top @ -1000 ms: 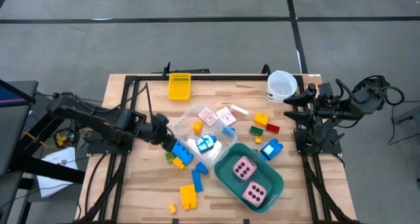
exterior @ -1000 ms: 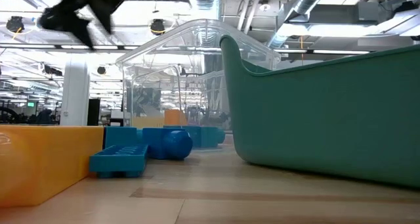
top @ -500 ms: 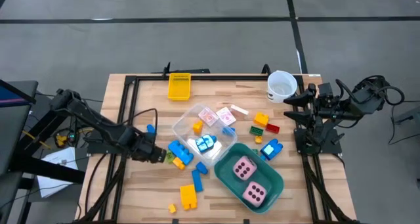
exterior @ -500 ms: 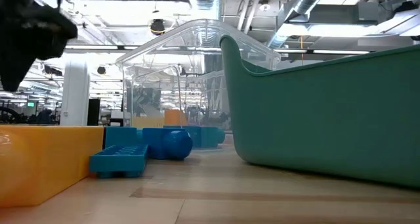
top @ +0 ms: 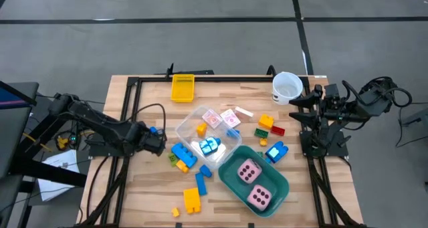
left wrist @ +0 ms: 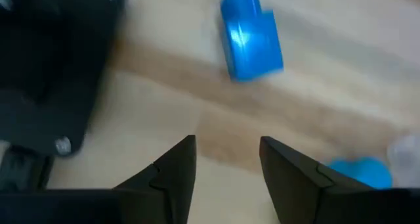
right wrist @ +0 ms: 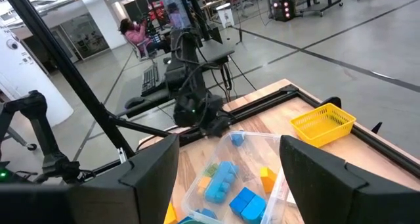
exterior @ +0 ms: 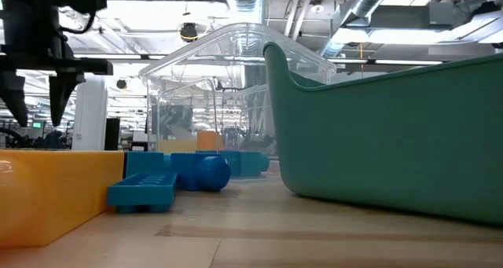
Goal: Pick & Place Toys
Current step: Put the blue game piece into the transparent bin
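Observation:
My left gripper [top: 160, 142] [exterior: 38, 103] hangs open just above the table's left part, fingers pointing down. In the left wrist view [left wrist: 226, 145] only bare wood lies between the fingers. A small blue brick [top: 154, 130] [left wrist: 251, 35] lies on the wood a little beyond the fingertips, untouched. More toys lie around: a blue brick [top: 184, 153], another blue one [top: 200, 182] and a yellow one [top: 192, 200]. Two pink dice [top: 254, 184] sit in the teal tub [top: 281, 181]. My right gripper [top: 294, 109] [right wrist: 230, 142] waits open, raised at the right edge.
A clear tub [top: 190, 121] in the middle holds bricks and pink-white cards. A yellow basket [top: 182, 87] and a white cup [top: 286, 87] stand at the far edge. Orange, red, green and blue bricks [top: 271, 131] lie right of the clear tub. A black frame rail [top: 130, 114] runs along the left.
My left gripper has moved away from the clear tub toward the table's left edge and come down close to the wood. Its wrist has rolled, so the fingers now point down beside the small blue brick. The toys on the table lie as before.

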